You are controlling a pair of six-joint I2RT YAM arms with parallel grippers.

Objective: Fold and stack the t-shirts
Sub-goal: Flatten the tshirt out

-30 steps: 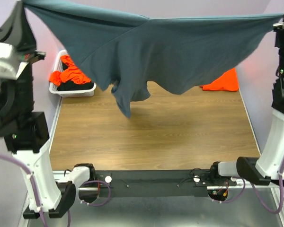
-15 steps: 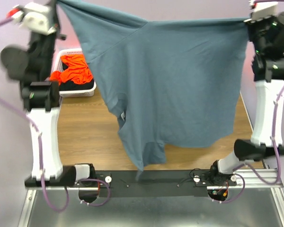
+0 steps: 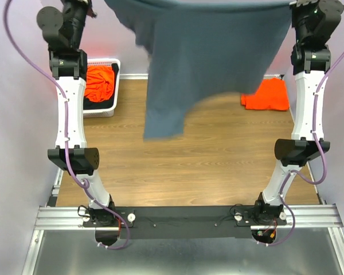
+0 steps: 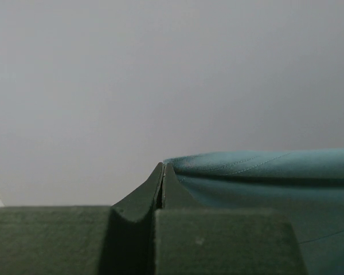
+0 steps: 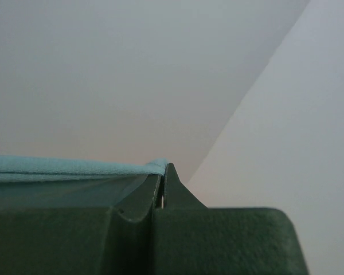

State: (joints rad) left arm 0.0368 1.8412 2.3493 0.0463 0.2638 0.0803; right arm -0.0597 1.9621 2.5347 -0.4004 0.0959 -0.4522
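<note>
A: Start at the near edge. What hangs over the wood surface?

B: The blue-grey t-shirt. It hangs above the middle of the surface, clear of the wood, with its top edge stretched between the two raised arms. One lower corner droops further down on the left, and the cloth there is blurred.

A: And the claws?

B: The left claw is pinched tight on one end of that top edge, with only cloth between its fingers. The right claw is closed the same way on the opposite end.

A: How will the shirt handle?

B: Light and limp, I'd judge. It has no stiffness, so it will sag and swing wherever it isn't held. Thin knit may creep out of a pinch, so hems and seams are the best places to hold. Take the two corners of one edge and hold them taut while laying it down.

A: Further back?

B: An orange t-shirt lies on the surface at far right. A second orange t-shirt is bunched in the white basket at far left. Both look just as soft, so take them by an edge, not the crumpled middle.
</note>
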